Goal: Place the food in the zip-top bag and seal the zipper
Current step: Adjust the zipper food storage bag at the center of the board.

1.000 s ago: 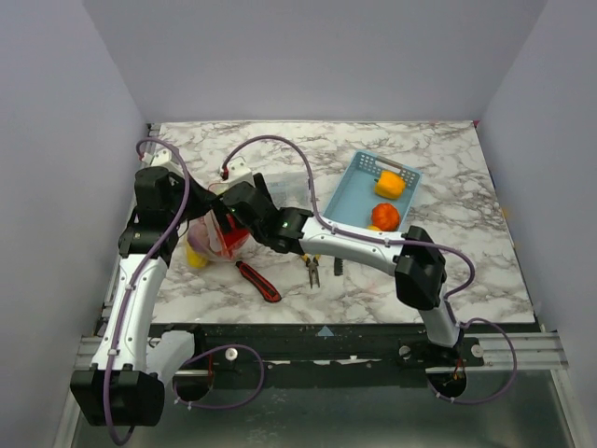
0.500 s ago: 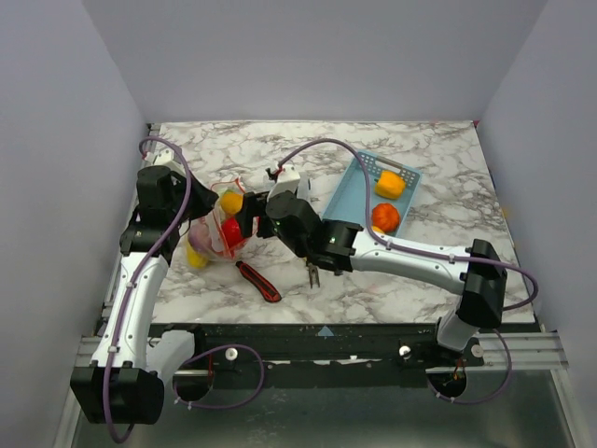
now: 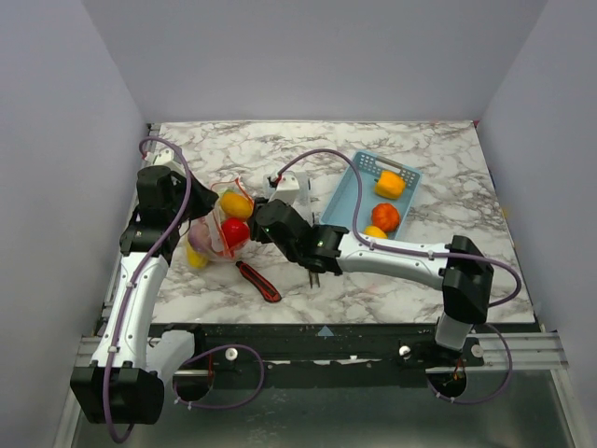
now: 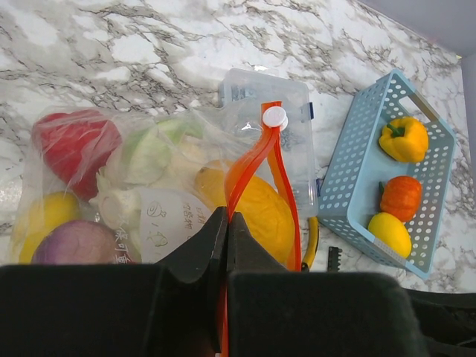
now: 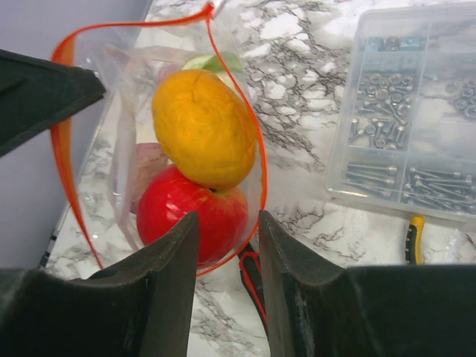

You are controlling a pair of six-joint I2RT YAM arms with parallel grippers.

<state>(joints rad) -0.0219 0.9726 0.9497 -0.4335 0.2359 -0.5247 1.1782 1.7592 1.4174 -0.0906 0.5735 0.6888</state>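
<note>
1. Nearest the arms lie the knife [image 3: 258,281] and the pliers [image 3: 313,271], flat on the table and no part of the job.
2. The right gripper [image 5: 227,219] hovers just before the bag's mouth. Its jaws stand a narrow gap apart with nothing between them.
3. The left gripper [image 4: 225,220] is pinched tight on the zipper [image 4: 256,160] and holds that side of the mouth up. The white slider [image 4: 275,117] sits at the strip's far end.
4. The bag [image 3: 213,241] rests at the table's left, its mouth gaping toward the right arm. An orange piece [image 5: 203,126] sits just inside the mouth, on a red piece [image 5: 190,212]. Deeper in are green-white [image 4: 149,152], yellow [image 4: 46,216] and purple [image 4: 71,247] pieces.
5. Beyond the bag is the box [image 5: 405,111] of screws. Farther right, the basket [image 4: 349,175] holds a pepper [image 4: 404,139], a pumpkin [image 4: 401,197] and a lemon [image 4: 389,232].
6. By my reading, more than half the food is bagged. Three pieces wait in the basket, and the zipper is not yet closed.
7. Half a second ago the right gripper was up against the orange piece at the mouth. It has now drawn back toward the near right, and the piece remains in the bag. The left gripper's hold looks unchanged.
</note>
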